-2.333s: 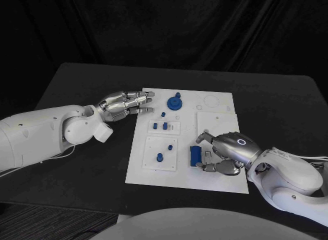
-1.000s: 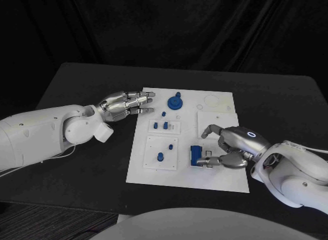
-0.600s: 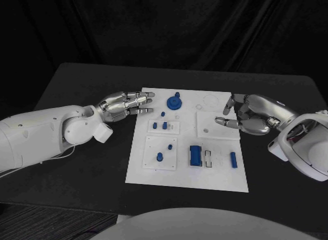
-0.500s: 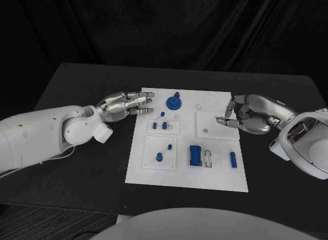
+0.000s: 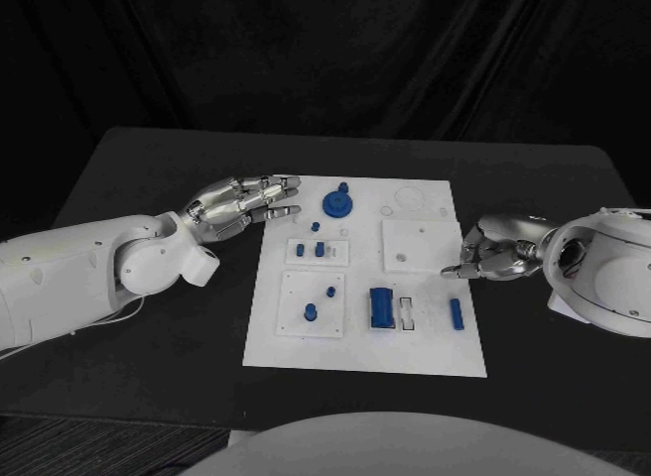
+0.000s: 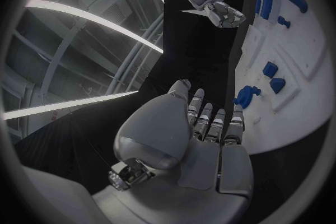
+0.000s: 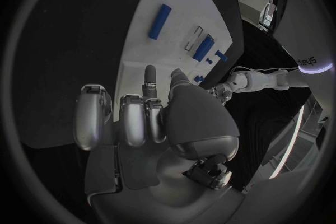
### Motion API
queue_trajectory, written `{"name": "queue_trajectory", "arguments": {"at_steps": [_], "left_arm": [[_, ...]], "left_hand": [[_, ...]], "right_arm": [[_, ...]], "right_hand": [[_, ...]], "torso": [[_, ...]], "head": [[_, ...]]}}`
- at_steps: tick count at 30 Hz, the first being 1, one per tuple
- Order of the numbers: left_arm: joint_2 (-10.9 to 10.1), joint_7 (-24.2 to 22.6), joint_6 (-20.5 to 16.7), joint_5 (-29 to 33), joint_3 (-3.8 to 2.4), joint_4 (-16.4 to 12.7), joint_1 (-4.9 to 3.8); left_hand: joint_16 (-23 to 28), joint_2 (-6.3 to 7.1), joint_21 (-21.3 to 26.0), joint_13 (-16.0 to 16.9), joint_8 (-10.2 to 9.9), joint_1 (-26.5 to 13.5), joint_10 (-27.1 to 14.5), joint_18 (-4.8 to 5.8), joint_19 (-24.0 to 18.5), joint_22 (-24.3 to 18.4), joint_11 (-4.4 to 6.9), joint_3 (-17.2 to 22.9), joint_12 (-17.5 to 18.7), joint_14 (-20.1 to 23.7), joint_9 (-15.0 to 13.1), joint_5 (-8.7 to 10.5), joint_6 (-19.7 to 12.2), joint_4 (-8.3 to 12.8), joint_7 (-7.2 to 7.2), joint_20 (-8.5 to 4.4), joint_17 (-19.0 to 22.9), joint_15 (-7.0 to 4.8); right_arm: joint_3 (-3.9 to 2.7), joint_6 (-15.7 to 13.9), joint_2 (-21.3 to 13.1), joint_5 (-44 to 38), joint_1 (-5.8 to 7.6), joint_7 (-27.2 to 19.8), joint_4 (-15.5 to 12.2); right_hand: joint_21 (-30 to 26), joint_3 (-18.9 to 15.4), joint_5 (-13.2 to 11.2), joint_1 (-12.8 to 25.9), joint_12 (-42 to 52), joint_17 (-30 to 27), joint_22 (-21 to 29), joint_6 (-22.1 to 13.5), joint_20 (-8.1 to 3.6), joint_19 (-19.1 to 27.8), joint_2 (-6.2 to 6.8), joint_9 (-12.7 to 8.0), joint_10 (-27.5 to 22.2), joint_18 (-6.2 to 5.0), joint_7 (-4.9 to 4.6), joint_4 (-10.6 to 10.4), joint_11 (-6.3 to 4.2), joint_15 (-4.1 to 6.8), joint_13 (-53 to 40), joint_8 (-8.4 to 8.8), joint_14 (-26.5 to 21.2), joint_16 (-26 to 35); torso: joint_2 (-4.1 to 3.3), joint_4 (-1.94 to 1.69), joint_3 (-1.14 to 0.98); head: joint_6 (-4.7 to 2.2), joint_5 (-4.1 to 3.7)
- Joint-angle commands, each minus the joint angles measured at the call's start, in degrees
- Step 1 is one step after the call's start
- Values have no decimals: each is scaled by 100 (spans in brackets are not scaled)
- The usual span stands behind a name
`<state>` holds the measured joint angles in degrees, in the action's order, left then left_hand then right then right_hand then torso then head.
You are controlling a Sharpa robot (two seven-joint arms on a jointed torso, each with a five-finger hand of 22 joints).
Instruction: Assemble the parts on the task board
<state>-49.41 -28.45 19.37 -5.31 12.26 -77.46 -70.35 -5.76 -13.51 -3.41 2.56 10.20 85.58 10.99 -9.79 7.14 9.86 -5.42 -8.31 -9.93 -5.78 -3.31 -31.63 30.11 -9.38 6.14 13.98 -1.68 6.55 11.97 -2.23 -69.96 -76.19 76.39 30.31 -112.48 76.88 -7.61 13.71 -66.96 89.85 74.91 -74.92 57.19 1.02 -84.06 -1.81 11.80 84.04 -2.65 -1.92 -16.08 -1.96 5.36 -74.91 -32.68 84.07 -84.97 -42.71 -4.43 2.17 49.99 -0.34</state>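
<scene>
From the head view, the left hand [image 5: 240,204] hovers with fingers spread and nothing in it at the task board's [image 5: 412,352] far left corner, just beside the blue gear [image 5: 335,204]. The right hand [image 5: 494,253] sits at the board's right edge, fingers curled in on nothing, near the blue rod [image 5: 455,313] and the blue block [image 5: 381,307]. The left wrist view shows the left hand [image 6: 210,134] flat and unloaded by the gear [image 6: 245,95], and the right wrist view shows the right hand [image 7: 150,117] clenched and empty over the board [image 7: 133,67], with the rod [image 7: 159,21] ahead of it.

A black table [image 5: 154,327] carries the white task board [image 5: 361,352] at its middle.

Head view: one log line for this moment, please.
left hand: open, at white task board far-left corner | right hand: holds nothing, at board's right edge | blue bar-shaped part: lying free on board
</scene>
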Motion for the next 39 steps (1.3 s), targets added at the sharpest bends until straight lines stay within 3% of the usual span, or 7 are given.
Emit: {"name": "queue_trajectory", "arguments": {"at_steps": [1, 8, 16, 23, 26, 33, 39], "left_arm": [[0, -566, -214, 5, -5, -22, 9], [9, -698, -295, 5, -5, -22, 10], [17, -767, -399, 4, -5, 13, 12], [26, -643, -322, 4, -5, 71, 16], [50, -538, -247, 4, -5, 131, 20], [71, -435, -166, 4, -5, 182, 34], [71, -396, -135, 4, -5, 203, 47]], "left_hand": [[-38, 29, -27, 12, 24, 67, 74, -75, -11, -21, 17, 51, -46, -40, -9, -128, 84, -4, -11, -68, -9, -27], [-24, 46, -8, 15, 30, 60, 96, -75, -50, -69, 26, 57, -49, -27, -11, -205, 129, -27, -17, -130, -5, -62], [95, 113, 72, 15, 28, 68, 124, -5, -204, -231, 53, 73, -38, 94, -12, -261, 210, -69, -36, -345, 28, -165], [99, 121, 38, 6, -2, 65, 82, 17, -141, -169, 53, 77, -1, 94, -5, -188, 161, -93, -35, -334, 26, -139], [103, 118, -10, -7, -45, 48, 7, 13, -53, -110, 46, 77, 56, 92, 0, -78, 81, -141, -30, -269, 25, -83], [91, 118, -29, -6, -48, 47, 4, 8, -19, -91, 47, 79, 58, 75, -1, -66, 79, -152, -30, -247, 20, -66], [84, 116, -35, -6, -55, 46, 0, 6, -7, -88, 46, 80, 62, 65, 0, -47, 65, -160, -28, -232, 18, -54]], "right_arm": [[0, 538, 10, -74, 7, 461, 15], [1, 649, 31, -78, -8, 517, 64], [1, 690, 56, -36, -111, 535, 97], [1, 717, 61, -18, -214, 539, 16], [1, 738, 64, -15, -258, 542, -5], [1, 728, 69, -14, -375, 544, -42], [1, 658, 116, -13, -473, 543, -46]], "right_hand": [[-8, 25, -10, 62, 15, 461, -1096, 168, -46, -90, -34, -17, 596, -44, 15, 13, -21, 53, -1509, 184, 402, 31], [-8, 52, 228, 126, 15, 445, -1099, 415, -73, -97, -50, -1, 596, -42, 40, 20, -49, 78, -1509, 505, 402, 36], [-15, 48, 251, 166, 15, 430, -1097, 416, -71, -95, -54, 1, 596, -43, 32, 3, -44, 72, -1509, 578, 400, 43], [-34, 45, 251, 183, 15, 394, -1091, 378, -60, -90, -27, 2, 596, -45, 9, 19, -29, 52, -1509, 709, 393, 62], [-33, 46, 144, 166, 15, 391, -1093, 419, -50, -92, 6, 26, 596, -44, 5, 53, -22, 44, -1509, 777, 393, 63], [-36, 41, -133, 212, 15, 385, -1093, 524, -43, -94, 19, 93, 596, -45, 12, 59, -26, 43, -1509, 886, 393, 64], [-47, 105, -124, 24, 15, 345, -1091, 575, -50, -92, 60, 176, 596, -48, 26, 229, -42, 51, -1509, 959, 385, 84]], "torso": [[-7, -18, -12], [16, -1, -13], [13, -1, -20], [16, -7, -14], [15, -2, -16], [12, -7, -16], [11, -4, -13]], "head": [[1, -26], [1, -27], [1, -31], [1, -33], [1, -42], [1, -40], [1, -35]]}}
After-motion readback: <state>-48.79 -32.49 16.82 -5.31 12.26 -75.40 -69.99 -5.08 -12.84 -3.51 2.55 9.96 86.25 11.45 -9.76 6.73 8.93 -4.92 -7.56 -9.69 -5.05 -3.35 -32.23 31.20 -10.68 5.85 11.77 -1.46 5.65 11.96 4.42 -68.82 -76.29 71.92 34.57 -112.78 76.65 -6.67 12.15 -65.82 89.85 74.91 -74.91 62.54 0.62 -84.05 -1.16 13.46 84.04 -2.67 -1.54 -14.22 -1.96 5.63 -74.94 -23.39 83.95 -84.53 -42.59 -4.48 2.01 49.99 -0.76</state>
